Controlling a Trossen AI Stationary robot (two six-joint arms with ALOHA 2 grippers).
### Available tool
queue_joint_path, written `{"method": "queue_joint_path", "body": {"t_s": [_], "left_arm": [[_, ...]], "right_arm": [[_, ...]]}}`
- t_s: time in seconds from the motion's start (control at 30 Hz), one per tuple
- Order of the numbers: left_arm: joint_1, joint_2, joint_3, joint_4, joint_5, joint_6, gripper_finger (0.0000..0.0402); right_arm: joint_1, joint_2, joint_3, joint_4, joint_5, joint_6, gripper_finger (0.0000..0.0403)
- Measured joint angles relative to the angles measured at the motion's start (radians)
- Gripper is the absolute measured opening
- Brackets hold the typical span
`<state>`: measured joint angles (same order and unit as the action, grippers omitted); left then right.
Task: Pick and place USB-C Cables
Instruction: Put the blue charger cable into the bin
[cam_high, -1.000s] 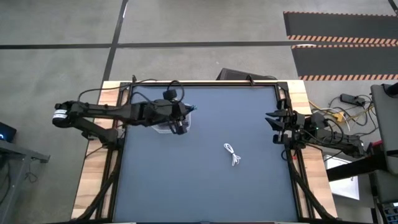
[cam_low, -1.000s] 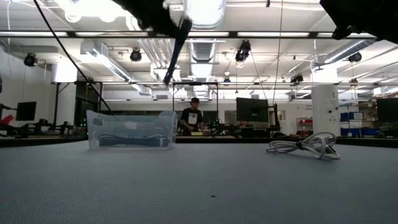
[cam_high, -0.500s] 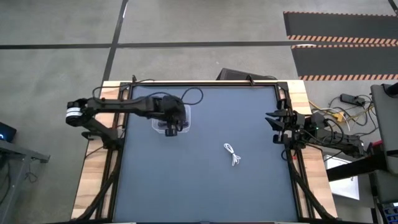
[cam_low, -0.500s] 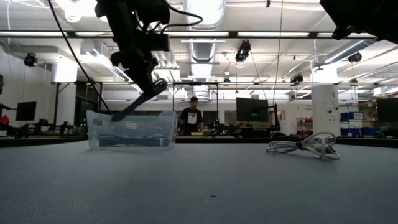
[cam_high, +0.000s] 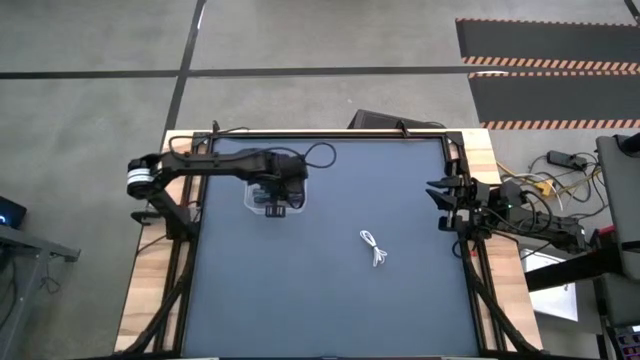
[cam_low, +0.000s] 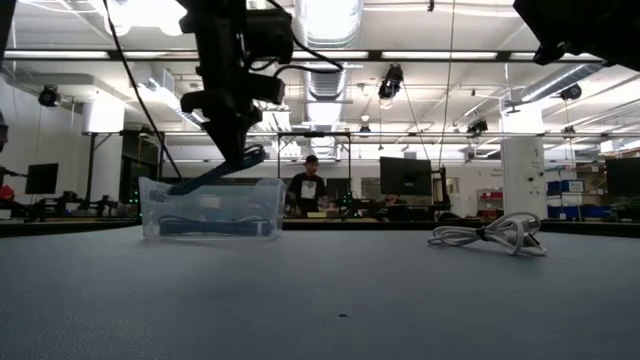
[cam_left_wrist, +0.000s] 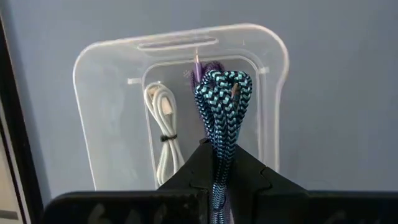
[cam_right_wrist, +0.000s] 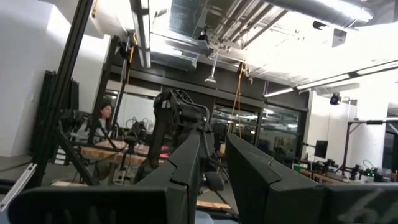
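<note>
My left gripper (cam_high: 275, 206) hangs over the clear box (cam_high: 274, 196), shut on the teal braided cable (cam_left_wrist: 222, 93). In the left wrist view a white cable (cam_left_wrist: 163, 124) lies on the box floor, and a purple cable (cam_left_wrist: 199, 66) shows behind the teal one. In the low view the teal cable (cam_low: 215, 176) slants down from the gripper (cam_low: 243, 157) to the box (cam_low: 212, 208). A second white cable (cam_high: 375, 247) lies on the mat, right of centre. My right gripper (cam_high: 438, 204) waits nearly shut at the table's right edge. My left gripper pinches the folded teal bundle between its two fingers, with several strands (cam_left_wrist: 219, 142) side by side. The fingers come from above, pointing down, and lie along the bundle. The looped end (cam_left_wrist: 224, 79) sticks out past the fingertips, and the bundle slants down to the box rim (cam_low: 183, 186).
The box stands near the table's far left corner. The dark mat (cam_high: 330, 300) stretches toward the near edge. A black frame (cam_high: 470, 260) borders the table. A person (cam_low: 311, 187) stands in the room far behind the table.
My left gripper has come down over the box while shifting slightly toward the table's left, and it has tipped. The teal cable hung high above the box before. It now slants with its free end at the box rim. The gripper has stayed shut on it.
</note>
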<state>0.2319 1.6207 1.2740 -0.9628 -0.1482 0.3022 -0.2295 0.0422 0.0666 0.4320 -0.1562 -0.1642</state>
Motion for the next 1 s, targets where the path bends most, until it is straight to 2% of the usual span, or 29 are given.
{"method": "queue_joint_path", "body": {"t_s": [0.17,1.0], "left_arm": [[0.013,0.034,0.008,0.002,0.009,0.048,0.0008],[0.083,0.051,-0.029,0.066,0.044,0.051,0.0008]], "right_arm": [[0.000,0.000,0.000,-0.006,0.000,0.000,0.0068],[0.000,0.000,-0.003,-0.011,0.000,0.008,0.0068]]}}
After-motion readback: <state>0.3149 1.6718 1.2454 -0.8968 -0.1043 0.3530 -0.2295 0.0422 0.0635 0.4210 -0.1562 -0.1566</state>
